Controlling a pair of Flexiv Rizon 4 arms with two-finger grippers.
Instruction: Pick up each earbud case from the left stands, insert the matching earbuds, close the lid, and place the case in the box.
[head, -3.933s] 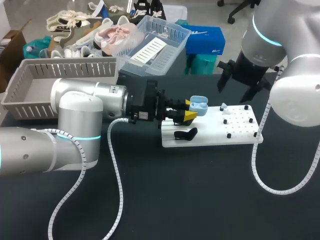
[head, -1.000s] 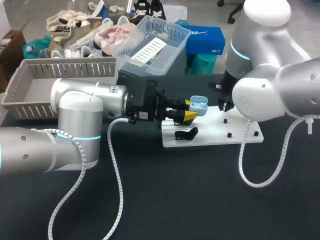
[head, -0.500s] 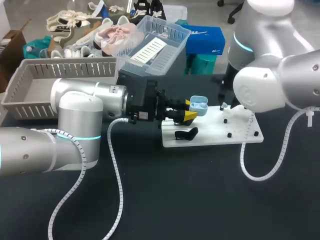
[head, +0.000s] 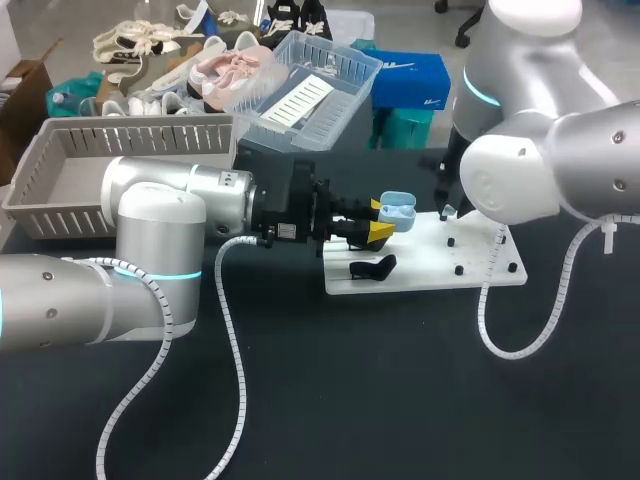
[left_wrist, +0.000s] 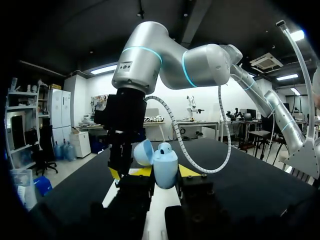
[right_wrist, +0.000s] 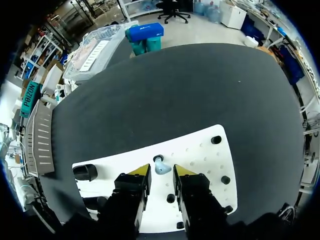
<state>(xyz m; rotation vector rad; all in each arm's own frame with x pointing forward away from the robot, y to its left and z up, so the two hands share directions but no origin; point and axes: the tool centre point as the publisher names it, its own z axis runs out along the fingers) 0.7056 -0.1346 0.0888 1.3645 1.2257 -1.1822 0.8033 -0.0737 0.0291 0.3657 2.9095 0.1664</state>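
Finds the left gripper clamped on the light-blue earbud case, one yellow-tipped finger on each side. Notes the case held upright between the fingertips, its lid hinged open and tilted toward the far side of the table. Places the held case, in the head view, above the far edge of the white board, left of its middle, clear of its surface.

Finds the right gripper with fingers parted and nothing gripped, hanging low over the board. Records a light-blue earbud seated at a hole in the board, just ahead of the gap between the two fingertips; cannot tell whether either finger touches it.

Notes a black stand on the board, well apart from the right gripper and below the left gripper in the head view. Logs the grey basket at the table's far left corner, well apart from both grippers.
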